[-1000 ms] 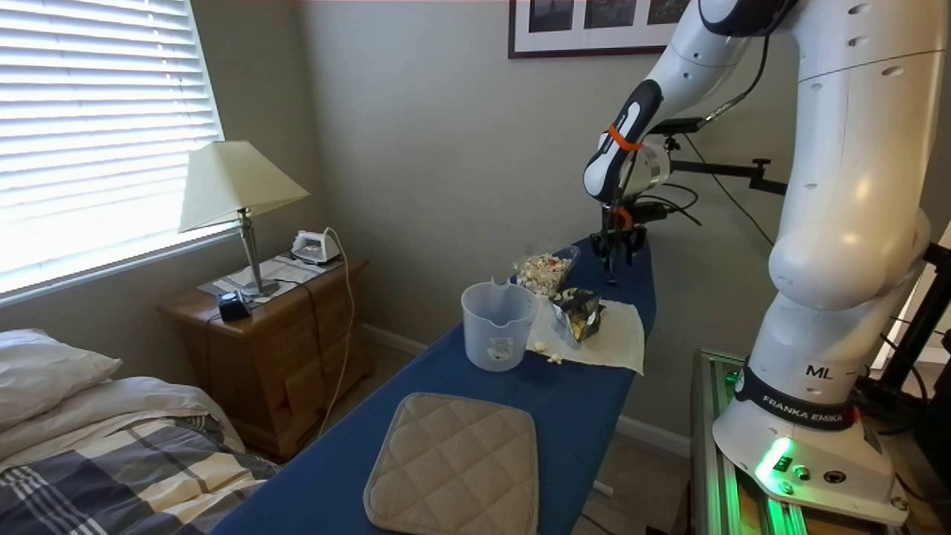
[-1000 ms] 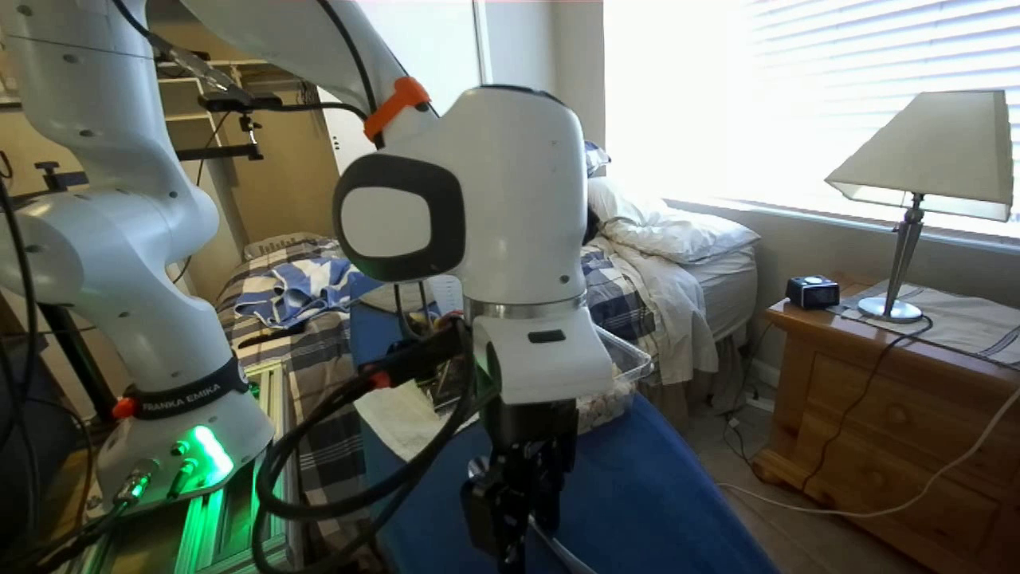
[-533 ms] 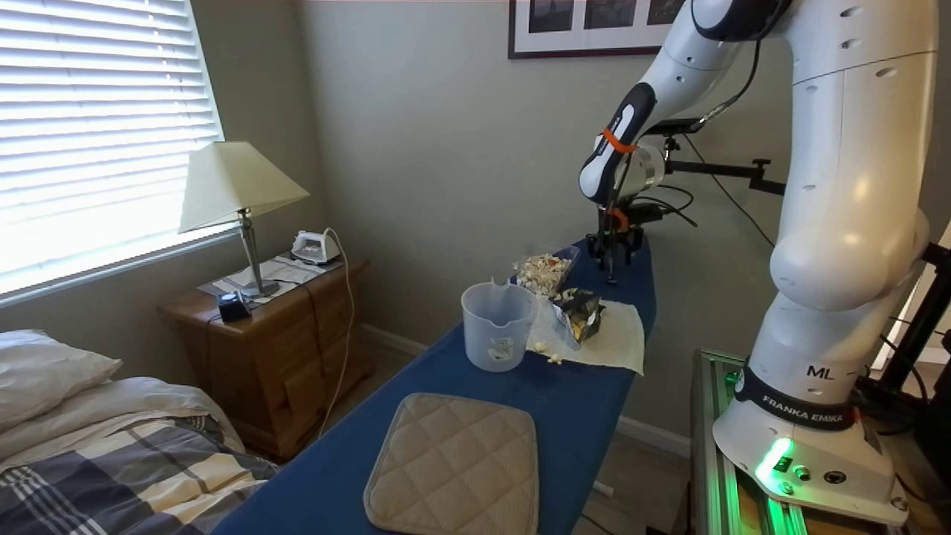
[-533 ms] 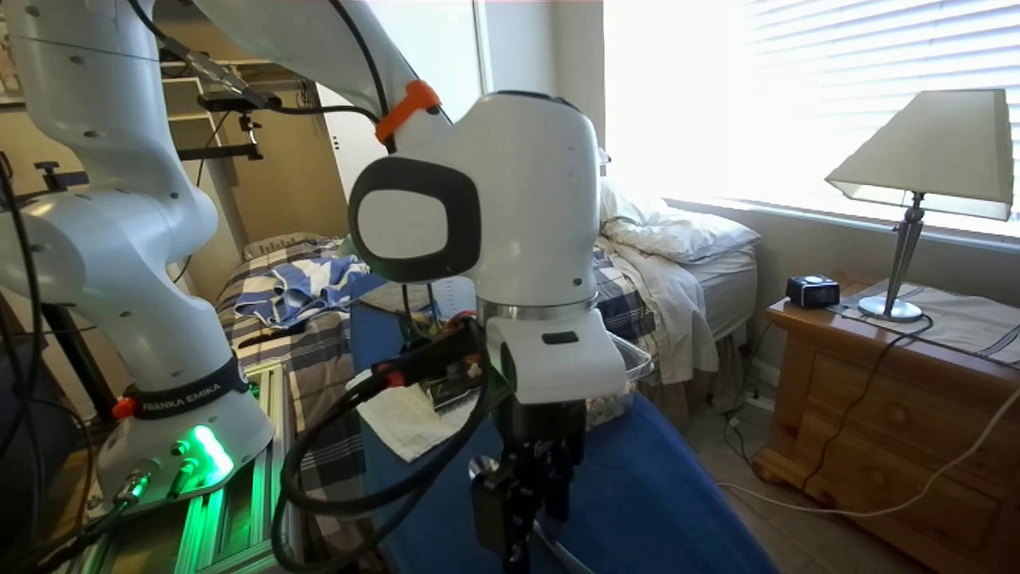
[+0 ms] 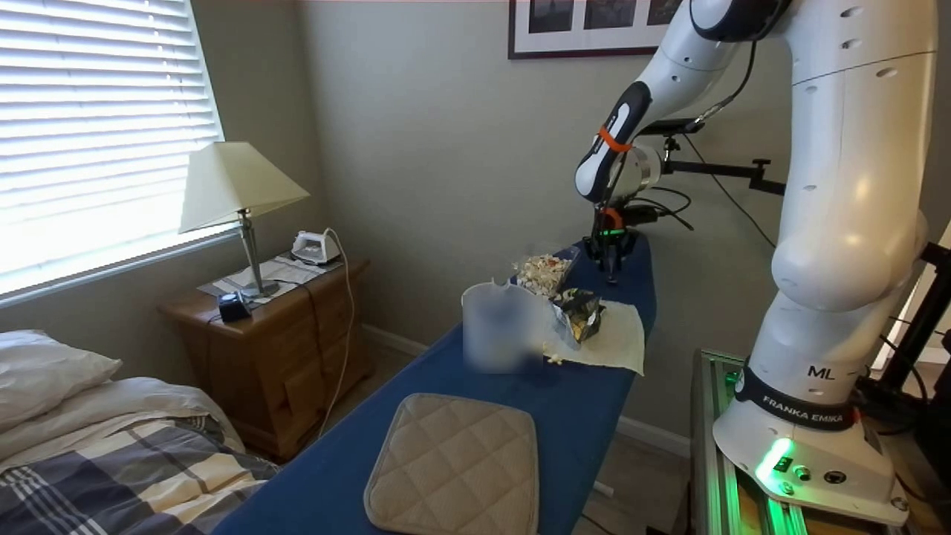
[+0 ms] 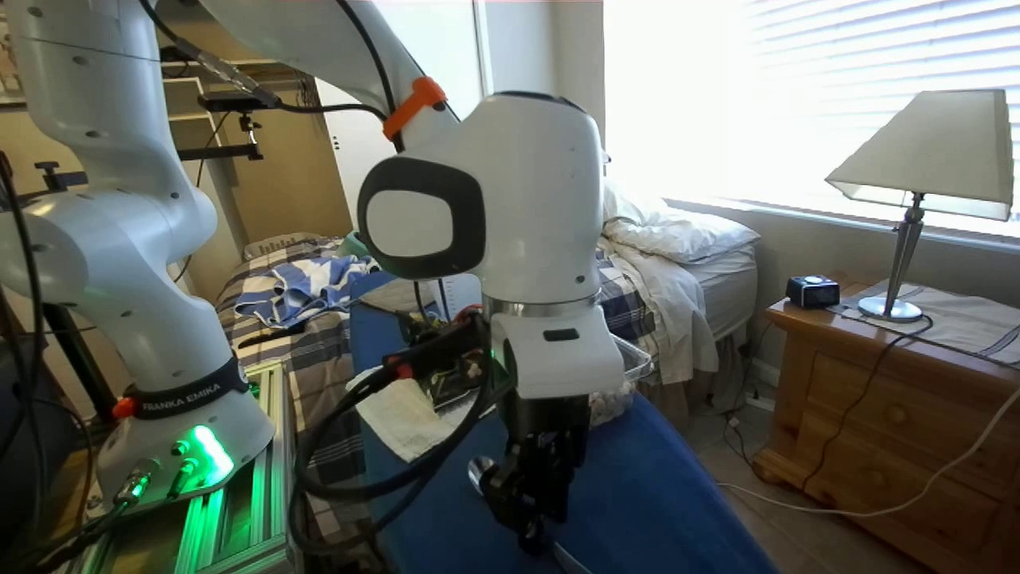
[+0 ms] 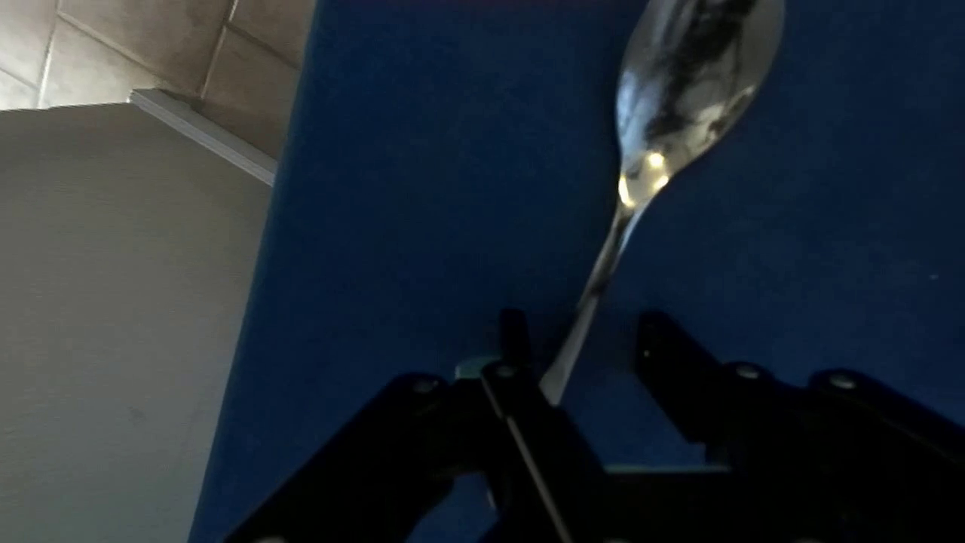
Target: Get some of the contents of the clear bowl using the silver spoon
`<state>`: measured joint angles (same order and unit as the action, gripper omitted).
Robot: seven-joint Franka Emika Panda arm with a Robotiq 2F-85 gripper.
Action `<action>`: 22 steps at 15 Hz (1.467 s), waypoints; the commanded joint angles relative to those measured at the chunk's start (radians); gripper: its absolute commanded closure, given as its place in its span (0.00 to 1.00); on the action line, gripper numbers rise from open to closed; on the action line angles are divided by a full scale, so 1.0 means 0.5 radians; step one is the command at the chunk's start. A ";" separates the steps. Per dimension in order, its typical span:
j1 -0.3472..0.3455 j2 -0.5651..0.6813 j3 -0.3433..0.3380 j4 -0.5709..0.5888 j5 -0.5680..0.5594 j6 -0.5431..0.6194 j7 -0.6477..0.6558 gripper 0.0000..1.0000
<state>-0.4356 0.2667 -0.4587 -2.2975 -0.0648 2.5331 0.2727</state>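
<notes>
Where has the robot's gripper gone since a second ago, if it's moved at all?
Yes, slightly. In an exterior view the gripper has shifted toward the picture's left, the side of the nightstand, which has stayed put.

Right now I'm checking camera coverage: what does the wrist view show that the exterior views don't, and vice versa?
Only the wrist view shows the neck of the silver spoon, its handle leading between the parted jaws of the gripper.
Only the exterior views show the table lamp and the clear bowl with its pale contents.
All share the gripper and the blue ironing board; the spoon's bowl also shows, partly covered, in an exterior view.
</notes>
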 commanded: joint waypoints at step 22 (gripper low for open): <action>0.187 -0.528 0.058 -0.023 -0.223 0.264 0.175 0.98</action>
<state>-0.3503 0.0636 -0.4500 -2.2579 -0.1224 2.5941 0.3200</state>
